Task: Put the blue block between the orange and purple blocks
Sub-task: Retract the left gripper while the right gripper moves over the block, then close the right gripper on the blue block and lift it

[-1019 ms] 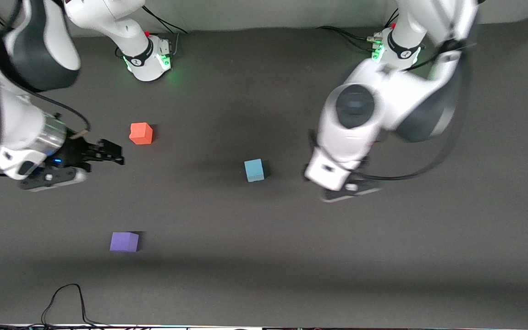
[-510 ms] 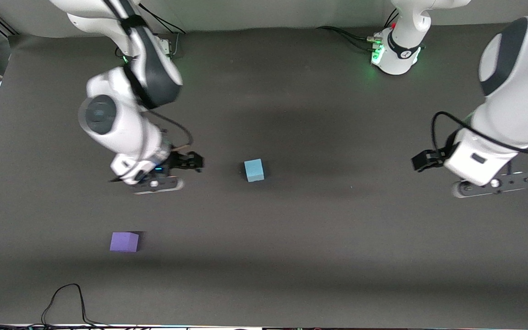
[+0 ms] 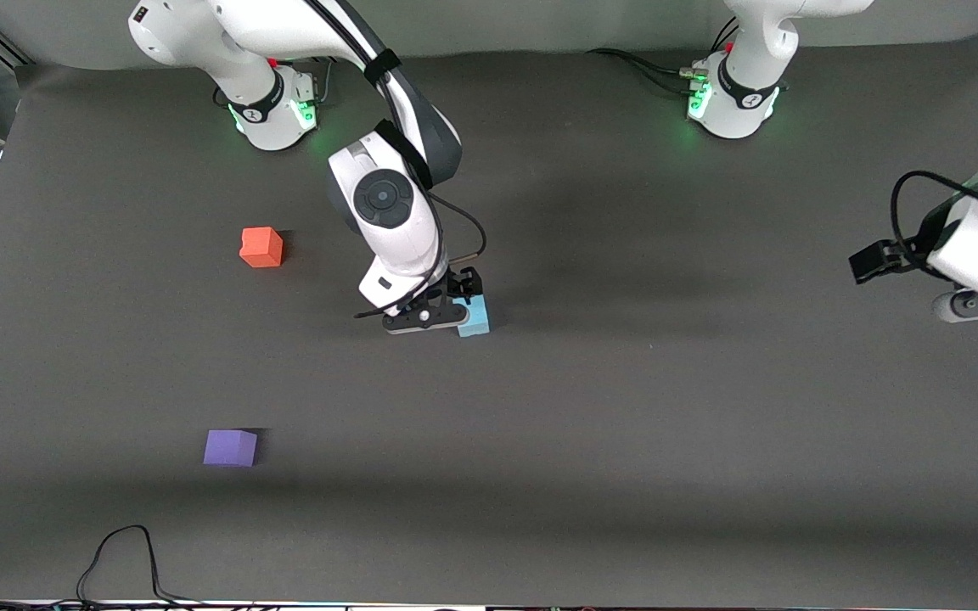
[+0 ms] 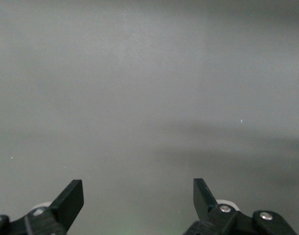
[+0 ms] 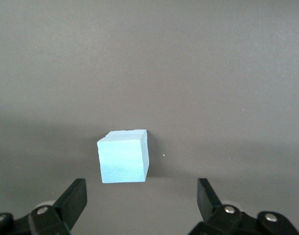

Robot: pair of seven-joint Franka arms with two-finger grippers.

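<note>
Now your right gripper (image 3: pixel 465 287) spreads wide above the blue block (image 3: pixel 475 318) mid-frame on the dark table (image 3: pixel 625 424); left gripper (image 3: pixel 867 261) waits wide.

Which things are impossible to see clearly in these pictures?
- Front view: the right gripper hides part of the blue block.
- Front view: the frame edge cuts off the left arm; its gripper waits at its own table end.
- Wrist views: orange block and purple block are outside both.

Robot lab (bare matted table (image 3: pixel 625 441))
</note>
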